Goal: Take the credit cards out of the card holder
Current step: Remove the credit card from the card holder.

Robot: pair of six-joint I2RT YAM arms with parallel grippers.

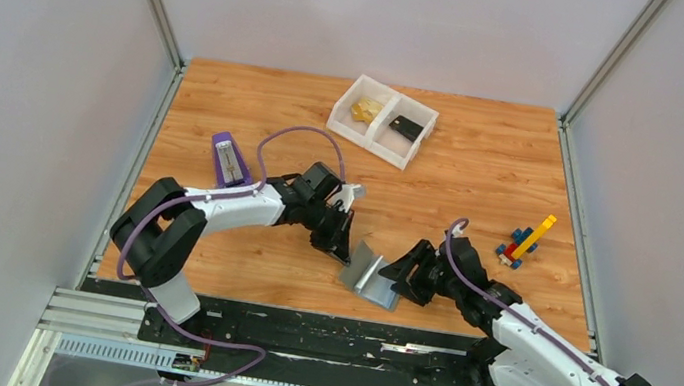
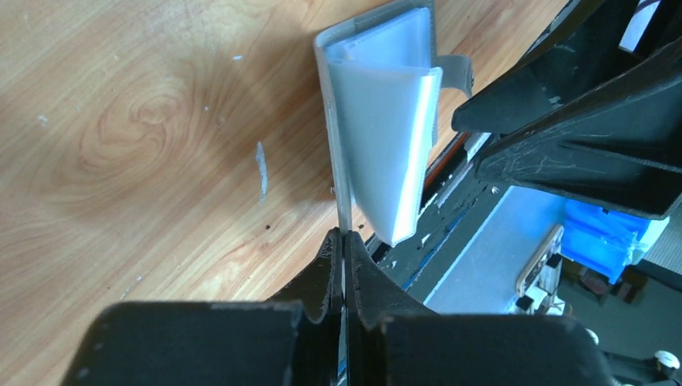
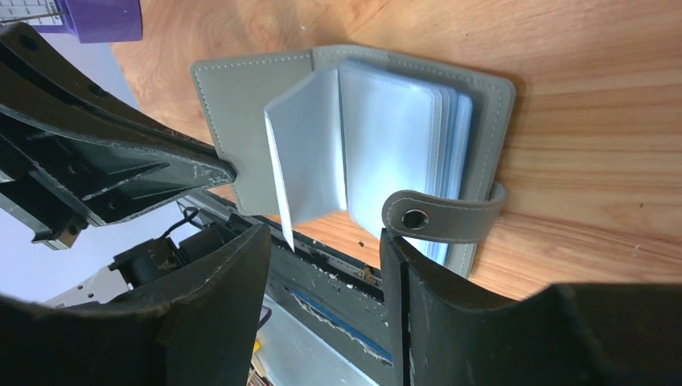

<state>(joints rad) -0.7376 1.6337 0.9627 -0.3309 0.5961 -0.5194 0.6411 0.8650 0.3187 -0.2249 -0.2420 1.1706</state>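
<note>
One wood-grain table, boxed in by pale walls on alu. rails. Far side: white tray w/ a yellow packet in its left bin and a black piece in the right. Purple gadget at left, toy bricks at right — all well apart from the card holder, which lay open near the front edge. Left gripper was pinched tight on its cover edge. Right gripper stood apart-jawed just beside it, gripping nothing visible. Both wrist views showed the clear sleeves and snap strap — no cards seen in them
</note>
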